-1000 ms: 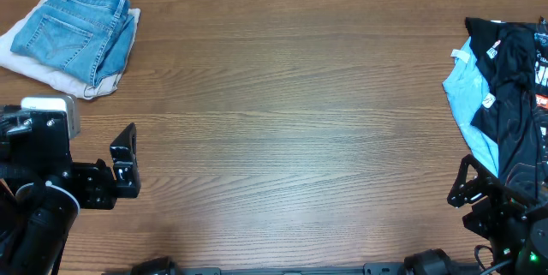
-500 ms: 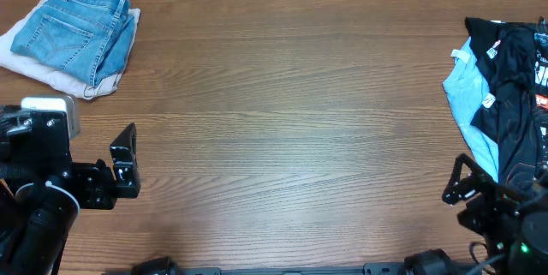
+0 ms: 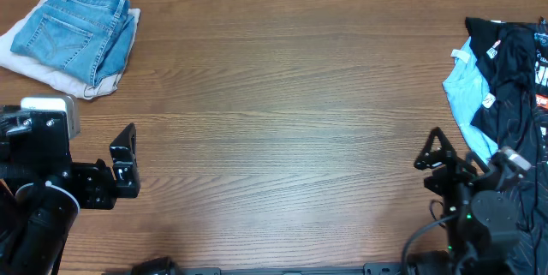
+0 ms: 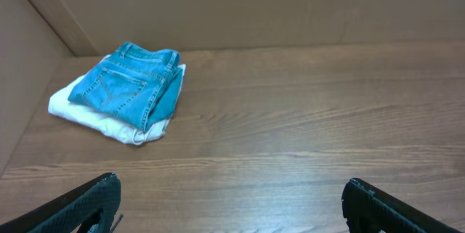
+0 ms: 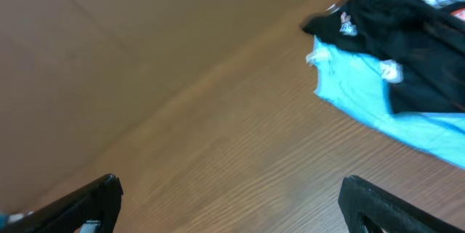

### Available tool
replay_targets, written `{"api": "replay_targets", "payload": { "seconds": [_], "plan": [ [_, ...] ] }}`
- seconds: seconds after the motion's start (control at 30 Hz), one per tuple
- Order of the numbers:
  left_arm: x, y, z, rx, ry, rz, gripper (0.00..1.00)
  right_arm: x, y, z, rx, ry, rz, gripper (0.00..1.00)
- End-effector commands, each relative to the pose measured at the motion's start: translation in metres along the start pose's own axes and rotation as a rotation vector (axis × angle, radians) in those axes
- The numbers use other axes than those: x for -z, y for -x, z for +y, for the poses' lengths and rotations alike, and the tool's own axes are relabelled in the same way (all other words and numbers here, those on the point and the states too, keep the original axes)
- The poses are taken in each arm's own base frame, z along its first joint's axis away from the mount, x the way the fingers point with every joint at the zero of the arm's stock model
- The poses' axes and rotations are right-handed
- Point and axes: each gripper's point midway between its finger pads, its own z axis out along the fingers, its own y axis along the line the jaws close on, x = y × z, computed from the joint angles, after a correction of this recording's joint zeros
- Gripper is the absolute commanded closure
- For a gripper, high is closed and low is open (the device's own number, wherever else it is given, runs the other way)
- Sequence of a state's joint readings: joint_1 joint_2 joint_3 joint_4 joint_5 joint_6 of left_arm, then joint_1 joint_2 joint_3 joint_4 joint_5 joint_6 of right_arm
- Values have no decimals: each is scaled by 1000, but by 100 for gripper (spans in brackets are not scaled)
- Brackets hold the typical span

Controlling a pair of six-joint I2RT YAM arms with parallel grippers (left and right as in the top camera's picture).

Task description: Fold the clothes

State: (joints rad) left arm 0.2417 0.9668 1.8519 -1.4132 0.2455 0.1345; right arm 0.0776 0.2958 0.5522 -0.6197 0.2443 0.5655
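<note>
While the left gripper (image 3: 127,159) and right gripper (image 3: 435,162) stand wide open, the jeans (image 3: 73,28) lie folded, well beyond the left one.

Folded light blue jeans (image 4: 131,88), back pocket up, lie well ahead and left of the jaws of the left gripper (image 4: 231,189).

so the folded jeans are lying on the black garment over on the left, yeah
No: the jeans lie on a pale cream garment on the left; the black garment is over on the right side. The overhead view shows it.
</note>
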Motion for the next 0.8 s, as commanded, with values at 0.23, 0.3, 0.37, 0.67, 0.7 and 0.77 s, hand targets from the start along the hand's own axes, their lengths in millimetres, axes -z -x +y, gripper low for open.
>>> {"api": "replay_targets", "payload": {
  "seconds": [0.23, 0.3, 0.37, 0.67, 0.7, 0.77],
  "plan": [
    [0, 1, 0, -4, 4, -2, 0, -36, -29, 11, 62, 228, -142, 0],
    [0, 1, 0, -4, 4, -2, 0, -36, -29, 11, 51, 251, -175, 0],
    [0, 1, 0, -4, 4, -2, 0, -34, -32, 11, 48, 271, -185, 0],
    [0, 1, 0, -4, 4, -2, 0, -24, -30, 10, 41, 316, -251, 0],
    [0, 1, 0, -4, 4, -2, 0, -24, -32, 9, 41, 318, -251, 0],
    [0, 1, 0, -4, 4, -2, 0, -26, -35, 8, 42, 315, -245, 0]
  ]
}}
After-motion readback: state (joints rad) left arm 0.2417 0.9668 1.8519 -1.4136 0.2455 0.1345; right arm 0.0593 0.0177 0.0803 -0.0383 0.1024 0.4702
